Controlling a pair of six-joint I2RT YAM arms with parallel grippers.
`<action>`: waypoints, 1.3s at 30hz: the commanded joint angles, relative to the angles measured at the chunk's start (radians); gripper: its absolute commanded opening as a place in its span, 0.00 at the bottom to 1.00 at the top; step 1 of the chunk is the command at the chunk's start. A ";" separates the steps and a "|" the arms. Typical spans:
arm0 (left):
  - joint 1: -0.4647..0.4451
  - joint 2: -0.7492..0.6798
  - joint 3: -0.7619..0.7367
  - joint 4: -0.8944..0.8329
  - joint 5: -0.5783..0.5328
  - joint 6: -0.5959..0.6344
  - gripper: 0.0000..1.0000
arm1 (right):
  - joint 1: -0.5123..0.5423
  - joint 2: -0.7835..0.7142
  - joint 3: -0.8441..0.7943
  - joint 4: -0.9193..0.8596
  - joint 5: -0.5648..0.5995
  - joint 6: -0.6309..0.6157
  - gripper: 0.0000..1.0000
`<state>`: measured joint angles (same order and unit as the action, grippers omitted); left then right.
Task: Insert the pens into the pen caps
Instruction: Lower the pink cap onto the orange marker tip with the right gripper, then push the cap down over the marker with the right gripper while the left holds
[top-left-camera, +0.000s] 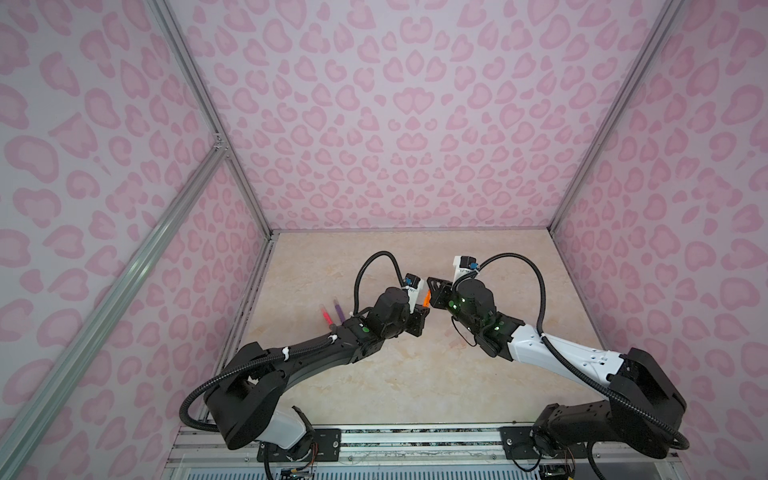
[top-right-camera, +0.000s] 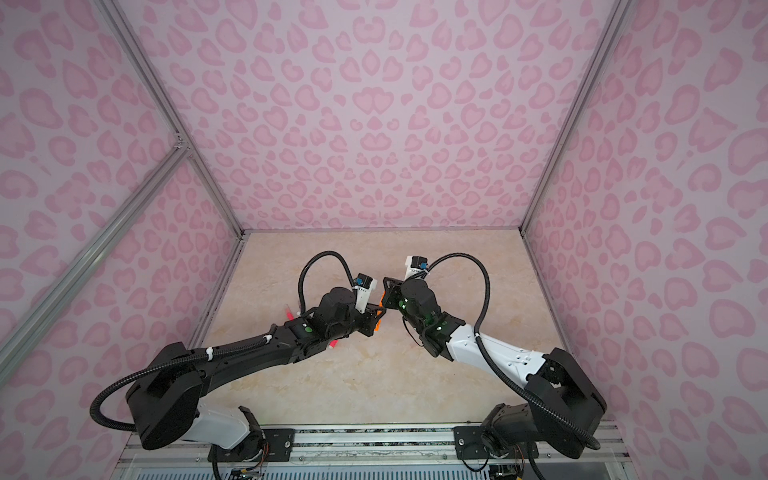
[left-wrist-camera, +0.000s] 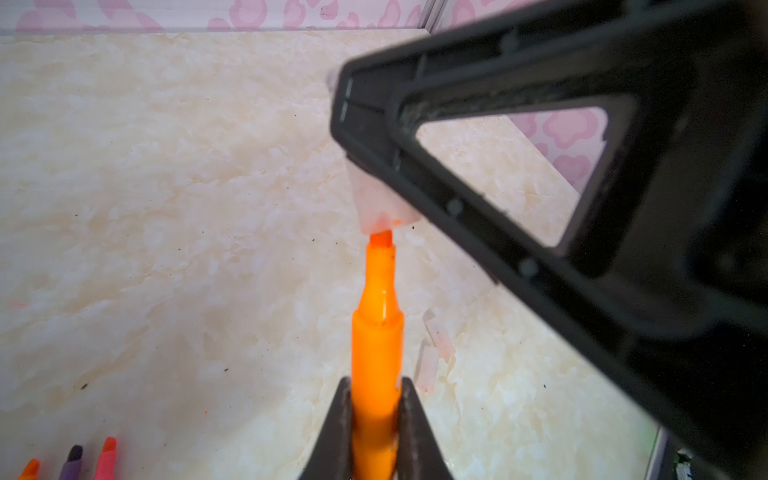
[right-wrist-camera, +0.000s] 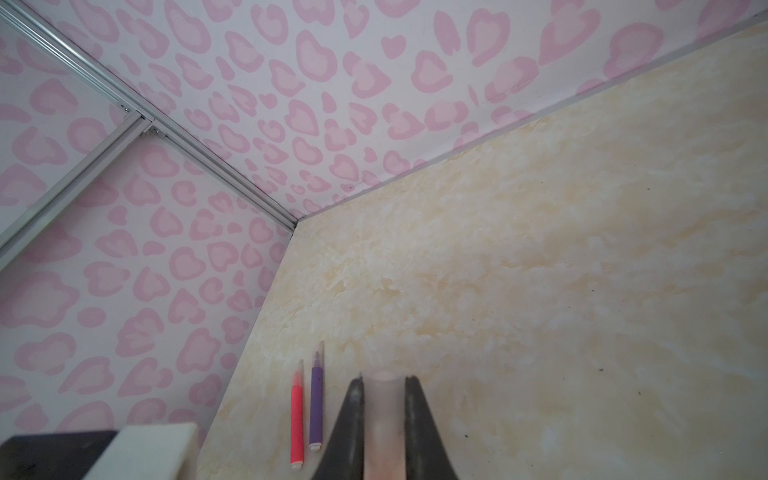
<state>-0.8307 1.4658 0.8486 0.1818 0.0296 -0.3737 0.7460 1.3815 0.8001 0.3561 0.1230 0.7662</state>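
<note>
The orange pen (left-wrist-camera: 377, 345), smooth plastic with a stepped neck, is clamped in the left tool (left-wrist-camera: 376, 388); its tip touches the mouth of a frosted clear pen cap (left-wrist-camera: 380, 208), a short tube pinched in the right tool (right-wrist-camera: 384, 380). Both are held above the beige marbled desk (left-wrist-camera: 166, 208). Two loose caps (left-wrist-camera: 428, 365) lie on the desk below; a pink pen (right-wrist-camera: 296, 419) and a purple pen (right-wrist-camera: 316, 409) lie side by side

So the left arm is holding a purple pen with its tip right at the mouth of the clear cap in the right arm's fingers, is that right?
Not quite: the pen is orange, not purple. The left wrist view shows the left fingers shut on an orange pen, its tip right at the mouth of the clear cap that the right fingers hold.
</note>
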 joint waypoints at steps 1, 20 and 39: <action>0.004 -0.021 -0.008 0.044 0.006 -0.011 0.03 | 0.006 0.015 -0.007 0.037 -0.004 -0.013 0.00; 0.048 -0.082 -0.059 0.083 0.025 -0.076 0.03 | 0.067 0.025 -0.074 0.229 0.005 -0.065 0.01; 0.052 -0.186 -0.167 0.264 0.184 -0.076 0.03 | 0.072 -0.077 -0.246 0.503 -0.246 -0.130 0.01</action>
<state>-0.7811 1.2808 0.6865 0.3325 0.1894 -0.4446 0.8112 1.3193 0.5884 0.7845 -0.0269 0.6323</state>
